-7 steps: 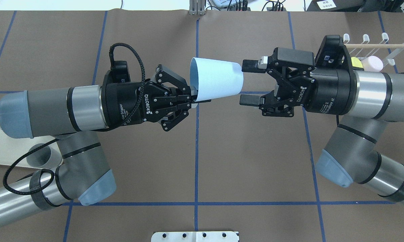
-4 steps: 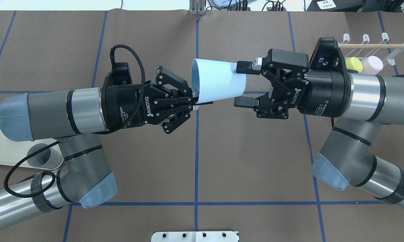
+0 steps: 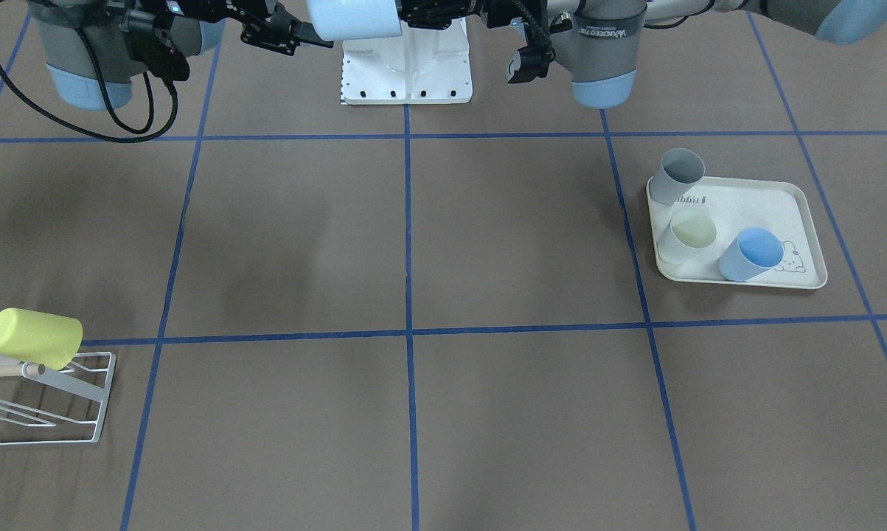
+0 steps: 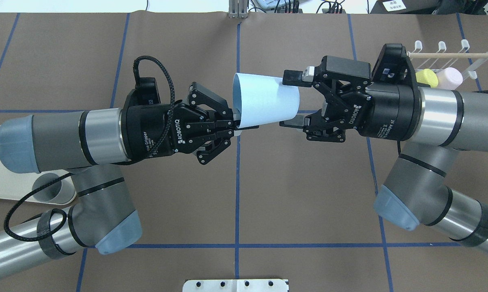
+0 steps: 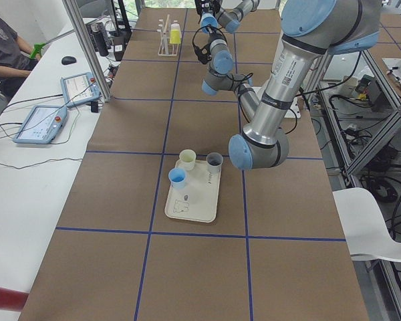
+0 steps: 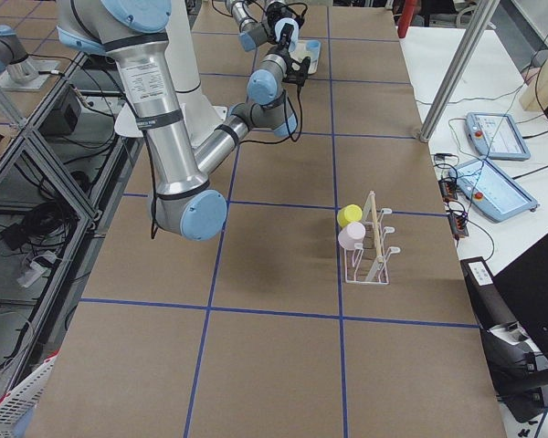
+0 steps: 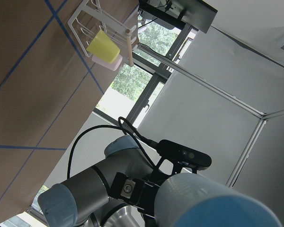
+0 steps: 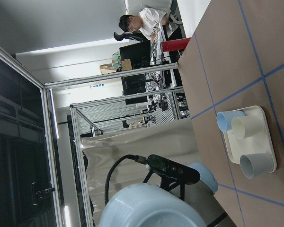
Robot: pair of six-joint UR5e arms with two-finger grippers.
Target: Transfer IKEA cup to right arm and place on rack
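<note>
My left gripper [image 4: 238,123], lettered ROBOTIQ and "…ptive Gripper", is clamped on the rim of the IKEA cup [image 4: 264,103], which lies sideways in the air over the table's middle. My right gripper [image 4: 291,100], also lettered ROBOTIQ, has its jaws spread, one on each side of the cup's base. The cream tray [image 3: 782,214] bears lettering partly hidden by a grey cup [image 3: 677,175]. The rack [image 4: 454,54], partly behind my right wrist, carries a yellow cup [image 4: 427,78] and a pink cup [image 4: 450,78].
</note>
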